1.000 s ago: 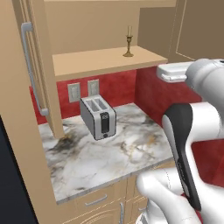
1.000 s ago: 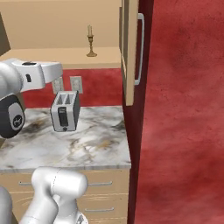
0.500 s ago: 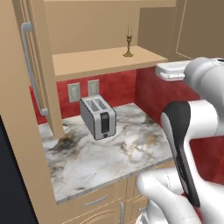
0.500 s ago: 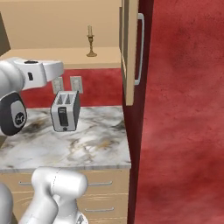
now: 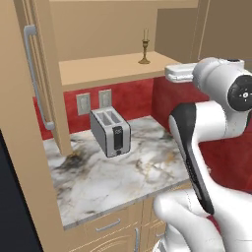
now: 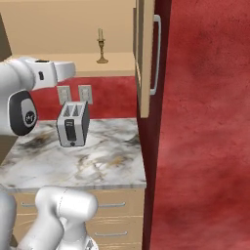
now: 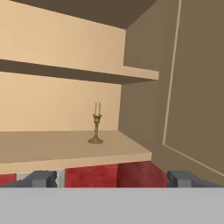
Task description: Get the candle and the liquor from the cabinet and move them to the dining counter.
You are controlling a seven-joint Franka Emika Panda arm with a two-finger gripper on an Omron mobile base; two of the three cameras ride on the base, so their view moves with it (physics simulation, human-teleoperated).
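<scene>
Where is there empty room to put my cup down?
The marble worktop is bare in front of the toaster and toward its front edge. The cabinet's lower shelf is free left of the candle. It gets tighter between the toaster and the red wall.

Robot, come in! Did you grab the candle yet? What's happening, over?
Gripper open, empty, level with the cabinet shelf. Candle upright on that shelf, untouched. Path ahead looks free. Liquor unseen.
</scene>
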